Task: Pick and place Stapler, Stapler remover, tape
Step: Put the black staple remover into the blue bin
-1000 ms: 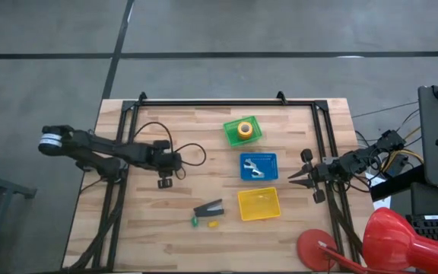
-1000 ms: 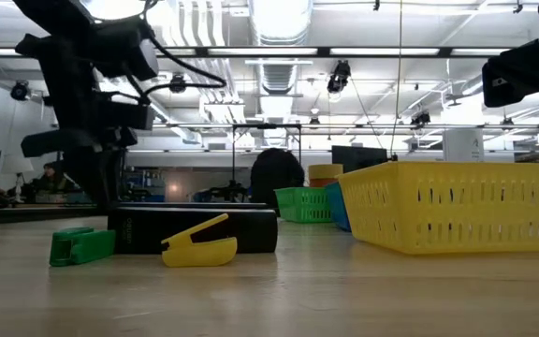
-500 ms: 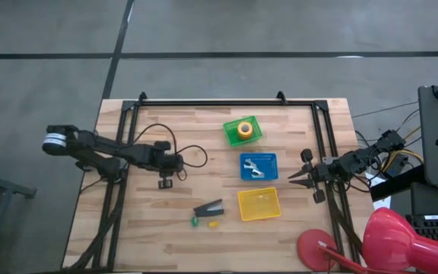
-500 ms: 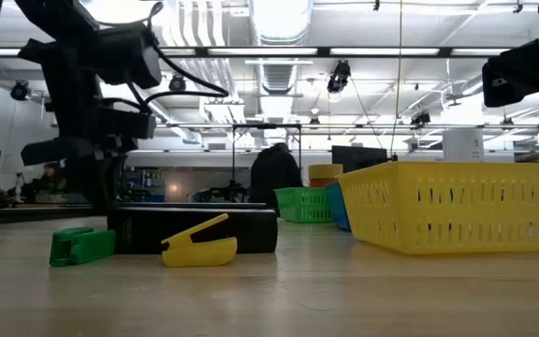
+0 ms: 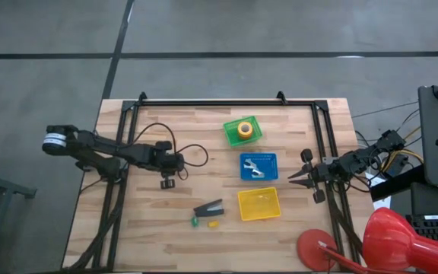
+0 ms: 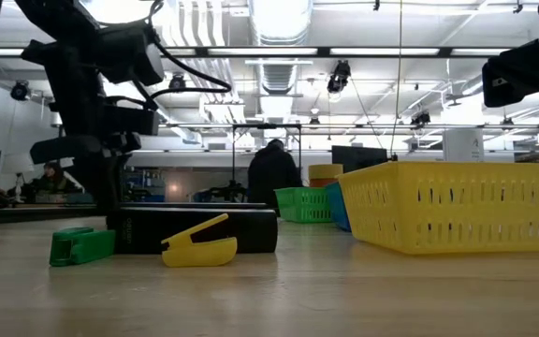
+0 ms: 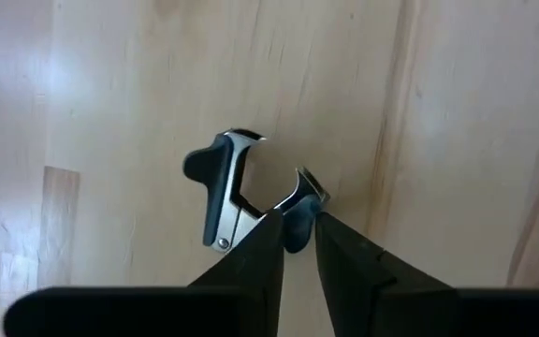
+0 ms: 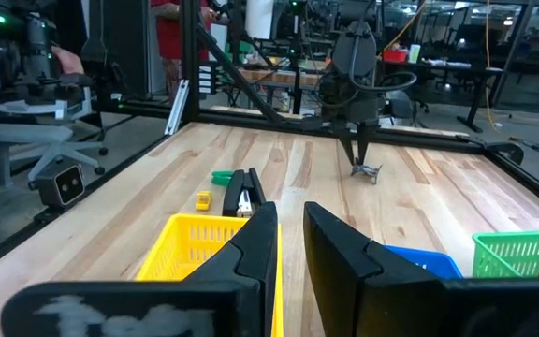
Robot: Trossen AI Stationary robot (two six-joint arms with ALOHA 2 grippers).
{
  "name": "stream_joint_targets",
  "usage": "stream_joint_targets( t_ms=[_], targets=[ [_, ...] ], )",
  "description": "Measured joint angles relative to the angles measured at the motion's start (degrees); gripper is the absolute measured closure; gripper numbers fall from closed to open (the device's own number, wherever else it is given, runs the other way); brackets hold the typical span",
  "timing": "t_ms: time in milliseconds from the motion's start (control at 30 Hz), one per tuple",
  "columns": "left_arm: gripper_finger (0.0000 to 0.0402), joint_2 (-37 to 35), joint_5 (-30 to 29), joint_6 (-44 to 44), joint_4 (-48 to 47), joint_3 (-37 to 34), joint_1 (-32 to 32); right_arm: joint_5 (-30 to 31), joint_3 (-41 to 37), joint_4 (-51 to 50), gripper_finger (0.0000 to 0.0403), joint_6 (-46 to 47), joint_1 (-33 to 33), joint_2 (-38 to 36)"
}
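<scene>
My left gripper [image 5: 166,183] stands left of the baskets, pointing down, shut on a stapler remover [image 7: 237,192] with dark handles and metal claws. The dark stapler [image 5: 209,208] lies flat on the table near the front, beside the yellow basket [image 5: 258,204]; it also shows in the low view [image 6: 195,230]. The tape [image 5: 243,129] sits in the green basket [image 5: 229,134]. A second silver remover [image 5: 252,166] lies in the blue basket [image 5: 272,175]. My right gripper [image 5: 290,177] waits right of the baskets, narrowly open. My left gripper pinches one dark handle of the stapler remover [image 7: 295,236] between its two fingertips, coming from above and pointing down. The other handle [image 7: 204,164] and the claws stick out beyond the fingers. Whether the remover rests on the table or hangs just above it, I cannot tell.
A small green bit [image 5: 194,221] and a yellow bit [image 5: 213,224] lie just in front of the stapler. A black frame [image 5: 226,101] runs along the table's far and side edges. Bare wood lies between my left gripper and the baskets. A person [image 6: 271,178] stands far behind the table.
My left arm's upper links have shifted slightly toward the table's right, while its gripper has stayed over the same spot. The person in the background has moved.
</scene>
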Motion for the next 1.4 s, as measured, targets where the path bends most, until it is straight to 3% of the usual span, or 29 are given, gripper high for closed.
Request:
stream_joint_targets(
  t_ms=[267,533,767,1067,1267,1400],
  targets=[
    [0.0392,0.00,-0.07,-0.07,0.06,0.02,0.00,-0.01,0.00,0.00,0.0351,-0.05,-0.01,0.00],
    [0.0397,0.00,0.16,-0.09,4.65,0.04,-0.41,-0.01,0.00,0.00,0.0351,-0.08,0.00,0.00],
    [0.0398,0.00,1.21,1.48,14.56,0.02,-1.27,-0.01,0.00,0.00,0.0351,-0.07,0.00,0.00],
    [0.0399,0.27,5.72,5.07,33.77,0.02,-1.42,-0.01,0.00,0.00,0.0351,-0.09,-0.01,-0.02],
    [0.0399,3.92,13.18,5.29,54.16,0.02,-1.49,-0.01,0.00,0.00,0.0351,-0.09,0.00,-0.02],
    [0.0399,9.66,14.43,4.26,68.99,0.02,-1.60,0.01,0.00,0.00,0.0351,-0.04,0.01,-0.02]
  ],
)
